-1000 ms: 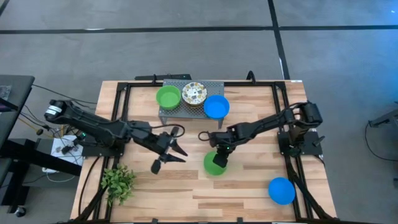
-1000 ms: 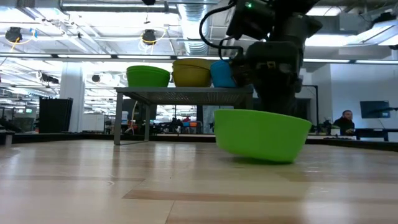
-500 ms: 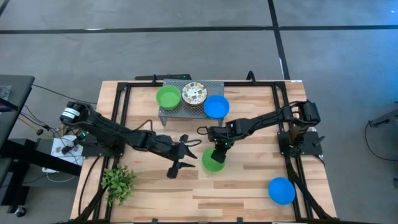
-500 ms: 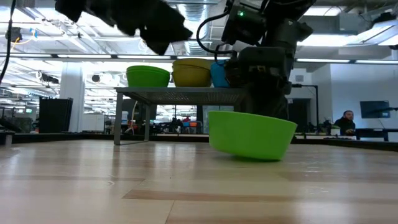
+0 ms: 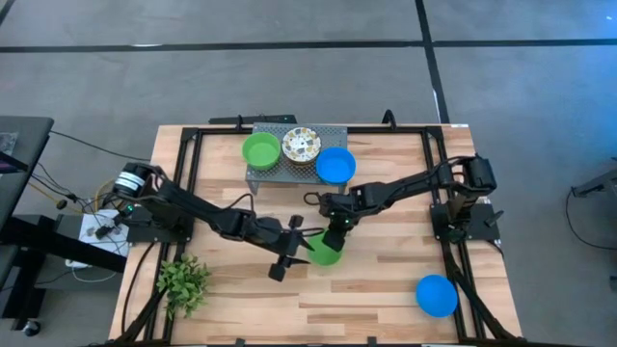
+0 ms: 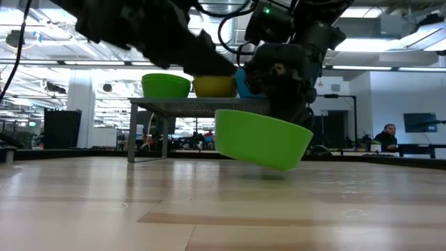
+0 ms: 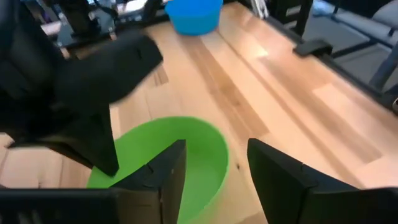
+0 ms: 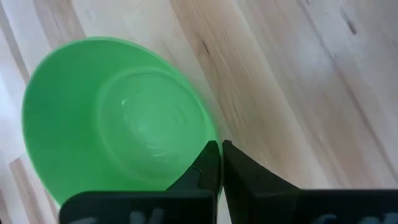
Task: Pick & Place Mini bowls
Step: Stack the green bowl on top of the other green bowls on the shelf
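Observation:
A bright green mini bowl [image 5: 326,254] hangs tilted above the table's middle, clear of the wood in the low view [image 6: 261,138]. My right gripper [image 5: 334,231] is shut on it. My left gripper [image 5: 286,258] is open at the bowl's left side. In the left wrist view its gripper [image 7: 214,180] has one finger over the bowl's hollow and one outside its rim. A low grey rack [image 5: 280,173] at the far side carries a green bowl [image 5: 260,150], a floral bowl [image 5: 301,146] and a blue bowl [image 5: 335,165]. Another blue bowl [image 5: 436,295] rests on the table near the right corner. My right gripper pinches the green bowl's rim [image 8: 208,138] on its far side, one finger inside the wall and one outside. The fingers come from above, pointing down. The bowl is lifted clear and hangs tilted below them. My left gripper's fingers straddle the rim [image 7: 222,163]; I cannot tell whether they touch it.
A small leafy plant [image 5: 183,281] stands at the near left. The black frame rails [image 5: 453,260] run along the table's sides. Bare wood lies between the green bowl and the blue bowl near the right corner. A person sits far off in the room [image 6: 387,138].
My left arm has swung from the table's left toward the middle and brought its open gripper up to the green bowl. My right gripper has lifted the bowl clear of the table and carried it a little to the left, still tilted.

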{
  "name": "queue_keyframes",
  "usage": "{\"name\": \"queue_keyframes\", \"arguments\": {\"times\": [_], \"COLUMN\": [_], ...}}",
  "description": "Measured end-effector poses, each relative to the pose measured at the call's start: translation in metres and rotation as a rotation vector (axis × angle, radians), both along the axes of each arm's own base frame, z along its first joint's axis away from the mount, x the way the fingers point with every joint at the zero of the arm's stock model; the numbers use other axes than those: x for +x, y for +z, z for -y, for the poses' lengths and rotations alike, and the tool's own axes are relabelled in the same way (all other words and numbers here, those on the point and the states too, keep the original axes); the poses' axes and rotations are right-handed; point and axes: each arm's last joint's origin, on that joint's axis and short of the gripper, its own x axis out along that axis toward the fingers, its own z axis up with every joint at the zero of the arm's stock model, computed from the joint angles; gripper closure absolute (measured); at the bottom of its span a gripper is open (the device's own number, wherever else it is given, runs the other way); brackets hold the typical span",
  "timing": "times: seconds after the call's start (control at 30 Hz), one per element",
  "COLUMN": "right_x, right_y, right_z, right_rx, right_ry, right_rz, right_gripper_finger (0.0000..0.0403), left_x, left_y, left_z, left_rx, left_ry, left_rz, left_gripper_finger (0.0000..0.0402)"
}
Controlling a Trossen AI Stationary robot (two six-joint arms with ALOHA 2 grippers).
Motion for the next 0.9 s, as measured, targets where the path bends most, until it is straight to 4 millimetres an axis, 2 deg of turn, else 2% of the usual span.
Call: {"name": "queue_keyframes", "arguments": {"times": [0.23,0.67,0.9], "right_x": [0.003,0.003,0.004], "right_y": [0.002,0.001,0.002], "right_z": [-0.002,-0.001,-0.001], "right_rx": [0.001,-0.009,-0.011], "right_ry": [0.004,-0.002,-0.003], "right_rz": [0.035,0.035,0.043], "right_gripper_finger": [0.0401,0.0401,0.0401], "left_x": [0.001,-0.001,-0.01], "left_y": [-0.021,-0.025,-0.033], "left_z": [-0.002,-0.001,-0.004], "left_rx": [0.028,0.029,0.032], "left_ry": [0.0,-0.008,-0.018], "left_rz": [-0.063,-0.09,-0.128], "left_gripper_finger": [0.0223,0.0238,0.024]}}
